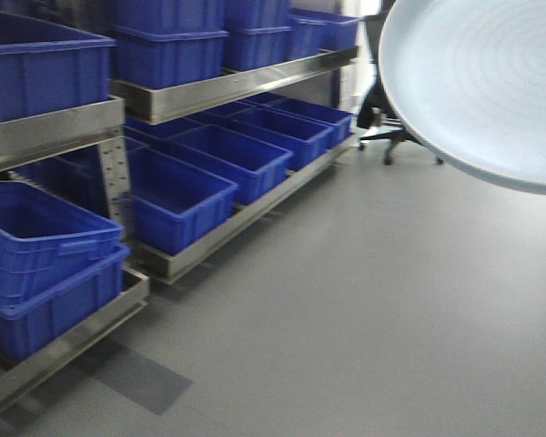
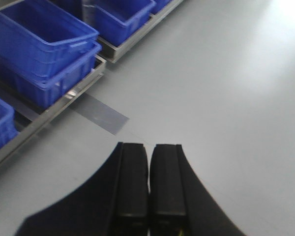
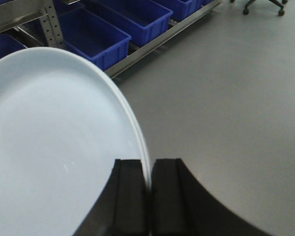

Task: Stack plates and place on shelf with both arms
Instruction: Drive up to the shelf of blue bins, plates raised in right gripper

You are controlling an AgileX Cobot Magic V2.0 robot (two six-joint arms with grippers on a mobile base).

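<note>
Plates (image 3: 54,147): two stacked, rim in right pincer (image 3: 150,169).

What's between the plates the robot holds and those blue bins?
Bare grey floor and the shelf's rail separate plates and bins; the right wrist view shows it.

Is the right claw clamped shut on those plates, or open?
Shut: the right gripper pinches the rim of the plates between its black fingers.
</note>
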